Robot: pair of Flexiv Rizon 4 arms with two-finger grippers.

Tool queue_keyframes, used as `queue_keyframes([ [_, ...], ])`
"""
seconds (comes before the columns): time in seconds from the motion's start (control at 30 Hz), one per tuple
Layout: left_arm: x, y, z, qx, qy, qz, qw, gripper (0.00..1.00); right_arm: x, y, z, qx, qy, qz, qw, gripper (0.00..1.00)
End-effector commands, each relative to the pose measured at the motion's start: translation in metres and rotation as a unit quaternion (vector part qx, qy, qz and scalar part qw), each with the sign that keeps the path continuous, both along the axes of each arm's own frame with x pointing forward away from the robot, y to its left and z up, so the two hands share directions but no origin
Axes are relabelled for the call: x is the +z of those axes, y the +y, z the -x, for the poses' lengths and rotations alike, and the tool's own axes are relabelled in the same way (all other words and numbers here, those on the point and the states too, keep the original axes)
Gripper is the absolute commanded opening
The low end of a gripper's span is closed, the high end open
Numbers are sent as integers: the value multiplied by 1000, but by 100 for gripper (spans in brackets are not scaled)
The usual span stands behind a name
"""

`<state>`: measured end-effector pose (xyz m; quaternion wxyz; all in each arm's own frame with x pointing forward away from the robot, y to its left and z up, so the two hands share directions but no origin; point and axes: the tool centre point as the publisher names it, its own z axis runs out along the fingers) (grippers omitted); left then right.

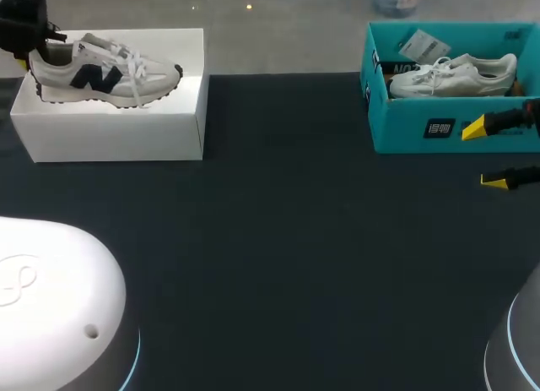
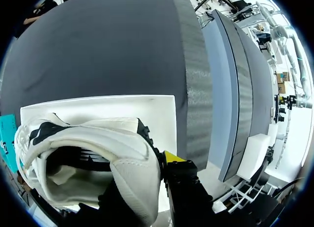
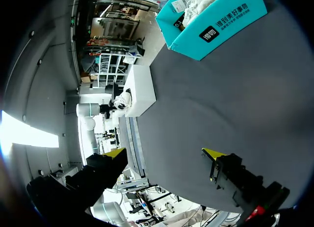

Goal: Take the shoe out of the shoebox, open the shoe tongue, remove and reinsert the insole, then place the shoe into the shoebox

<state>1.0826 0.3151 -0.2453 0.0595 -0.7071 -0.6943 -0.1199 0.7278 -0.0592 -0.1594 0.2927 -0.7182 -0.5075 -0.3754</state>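
A dark, matte table (image 1: 278, 239) fills the head view, with a pale floor beyond its far edge. At the far left corner stands a white box (image 1: 118, 129). A navy-marked sneaker (image 1: 105, 74) is held in the air above it, lined up along the box with its toe towards the table's middle. The left gripper (image 1: 32, 53) is at the heel. In the left wrist view one yellow tip sits against the outside of the heel and a dark finger reaches into the shoe's opening, so the jaws look pinched on the heel wall.

At the far right corner an open teal shoebox (image 1: 405, 125) holds a pale sneaker (image 1: 456, 74). The right gripper (image 1: 488, 154) hangs just in front of the shoebox's near wall, with its fingers spread wide and holding nothing.

The hold on the heel is narrow and off to one end. If the shoe is carried this way, the toe is likely to sag or swing, and the soft collar could slip out of the pinch. The sneaker also hangs above the box, so a nudge could shake it loose. The table itself looks flat and not slippery, which should help if the shoe is set down there.
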Motion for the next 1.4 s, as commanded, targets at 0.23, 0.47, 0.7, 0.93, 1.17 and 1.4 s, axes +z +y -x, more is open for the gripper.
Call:
queue_keyframes([
  [0.23, -46, 1, -16, 14, 8, -2, 1000, 0, 0, 1, 0, -1, 0, 1, 1000, 100],
  [0.47, -82, 0, -15, 13, -1, -5, 1000, 0, 0, 1, 0, -1, 0, 1, 1000, 100],
  [0.7, -107, -1, -14, 15, 4, -13, 1000, 0, 0, 1, 0, -1, 0, 1, 1000, 100],
  [0.93, -121, 2, -13, 19, 16, -18, 1000, 0, 0, 1, 0, -1, 0, 1, 1000, 100],
  [1.17, -134, 2, -13, 16, 37, -16, 999, 0, 0, 1, 0, -1, 0, 1, 1000, 100],
  [1.4, -139, 2, -13, 15, 44, -17, 999, 30, 0, 1, 0, -1, 0, 1, 1000, 100],
])
